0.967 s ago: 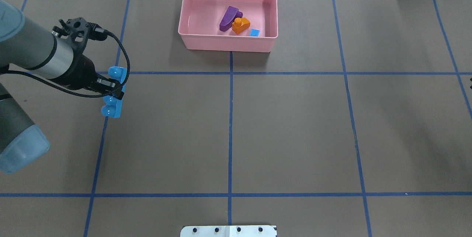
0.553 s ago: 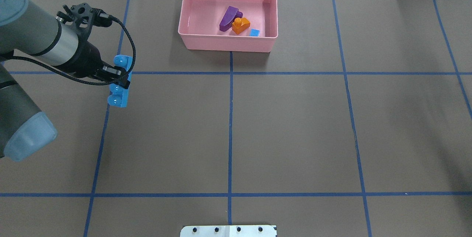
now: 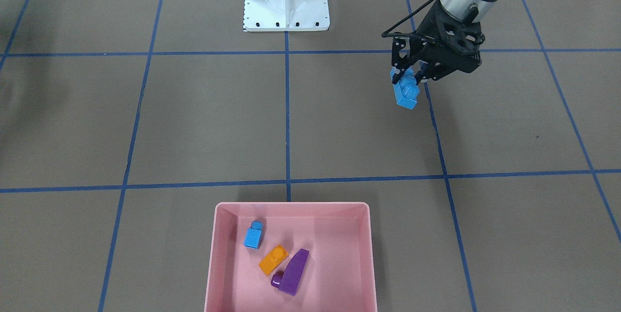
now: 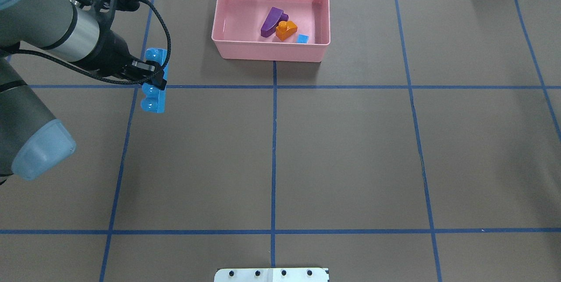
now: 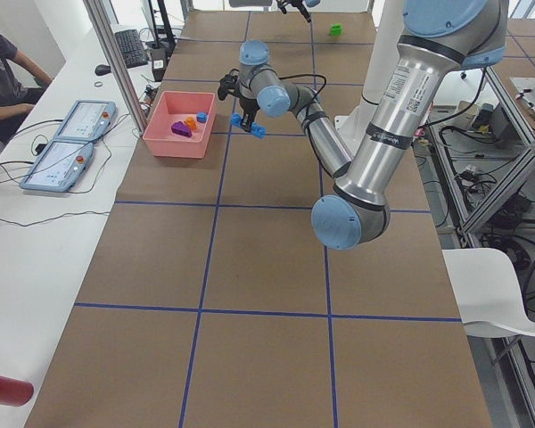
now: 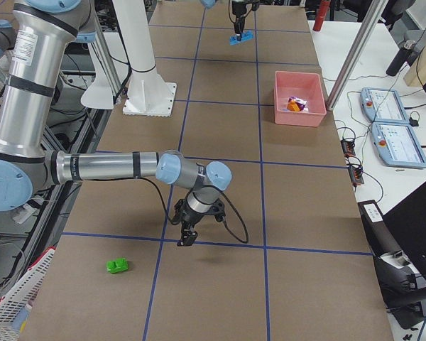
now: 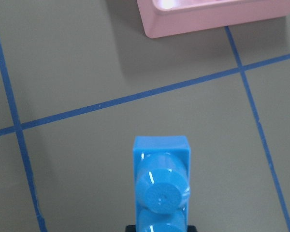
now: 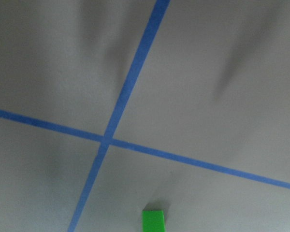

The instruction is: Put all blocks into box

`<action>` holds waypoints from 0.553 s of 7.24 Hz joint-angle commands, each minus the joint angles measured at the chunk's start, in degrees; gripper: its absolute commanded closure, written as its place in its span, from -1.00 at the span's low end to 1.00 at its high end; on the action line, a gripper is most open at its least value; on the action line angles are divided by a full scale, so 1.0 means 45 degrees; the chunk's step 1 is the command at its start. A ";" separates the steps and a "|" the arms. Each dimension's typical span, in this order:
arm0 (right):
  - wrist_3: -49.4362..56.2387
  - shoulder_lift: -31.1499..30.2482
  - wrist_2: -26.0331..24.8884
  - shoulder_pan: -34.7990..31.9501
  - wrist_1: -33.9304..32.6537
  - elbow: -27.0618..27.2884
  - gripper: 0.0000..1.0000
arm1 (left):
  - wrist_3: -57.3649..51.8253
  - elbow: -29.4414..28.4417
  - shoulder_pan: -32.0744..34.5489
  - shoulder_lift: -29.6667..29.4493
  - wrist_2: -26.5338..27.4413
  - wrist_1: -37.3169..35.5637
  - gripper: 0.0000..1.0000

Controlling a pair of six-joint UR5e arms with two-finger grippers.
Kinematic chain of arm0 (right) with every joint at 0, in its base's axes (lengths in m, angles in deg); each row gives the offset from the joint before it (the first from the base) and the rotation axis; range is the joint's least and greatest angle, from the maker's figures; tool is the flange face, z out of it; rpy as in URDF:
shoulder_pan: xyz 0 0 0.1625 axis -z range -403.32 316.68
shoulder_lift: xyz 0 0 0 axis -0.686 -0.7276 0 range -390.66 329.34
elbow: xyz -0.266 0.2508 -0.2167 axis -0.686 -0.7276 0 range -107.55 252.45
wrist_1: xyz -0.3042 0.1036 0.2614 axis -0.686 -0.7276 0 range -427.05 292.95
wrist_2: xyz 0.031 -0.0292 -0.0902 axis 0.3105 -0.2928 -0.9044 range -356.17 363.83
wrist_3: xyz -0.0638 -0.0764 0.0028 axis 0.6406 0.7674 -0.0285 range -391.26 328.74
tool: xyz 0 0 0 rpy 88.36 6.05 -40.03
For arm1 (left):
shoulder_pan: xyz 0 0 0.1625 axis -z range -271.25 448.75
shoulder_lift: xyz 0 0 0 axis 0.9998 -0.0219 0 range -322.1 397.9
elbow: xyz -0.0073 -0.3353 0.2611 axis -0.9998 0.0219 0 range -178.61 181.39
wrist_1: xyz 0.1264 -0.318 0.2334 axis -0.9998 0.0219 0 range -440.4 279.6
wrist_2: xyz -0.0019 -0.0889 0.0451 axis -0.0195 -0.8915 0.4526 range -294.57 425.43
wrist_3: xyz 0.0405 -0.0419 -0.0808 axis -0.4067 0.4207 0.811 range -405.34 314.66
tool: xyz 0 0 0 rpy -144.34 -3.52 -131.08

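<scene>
Front-facing view: the long blue block (image 3: 406, 96) is gripped in the left hand (image 3: 410, 76) over the table (image 3: 194, 123), well apart from the box (image 3: 291, 206). In the box lie the small blue block (image 3: 253, 235), the orange block (image 3: 273, 259) and the purple block (image 3: 292, 279). Right-side view: the green block (image 6: 117, 266) is seen on the table near the right hand (image 6: 187, 236), which is empty; whether it is open or closed cannot be told.

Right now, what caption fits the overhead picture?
Left tool holds the long blue block, left of the pink box with three blocks inside.
</scene>
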 commanded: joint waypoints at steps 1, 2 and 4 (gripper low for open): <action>0.0055 -0.0526 0.0045 0.1038 -0.0008 -0.0565 -1.00 | 0.0031 -0.0061 0.0011 -0.0327 0.0055 -0.0017 1.00; 0.0036 -0.0526 0.0065 0.1390 0.0030 -0.1071 -1.00 | 0.0031 -0.0100 0.0011 -0.0347 0.0055 -0.0017 1.00; -0.0004 -0.0526 0.0065 0.1840 0.0089 -0.1660 -1.00 | -0.0125 -0.0178 0.0011 -0.0367 0.0094 -0.0017 1.00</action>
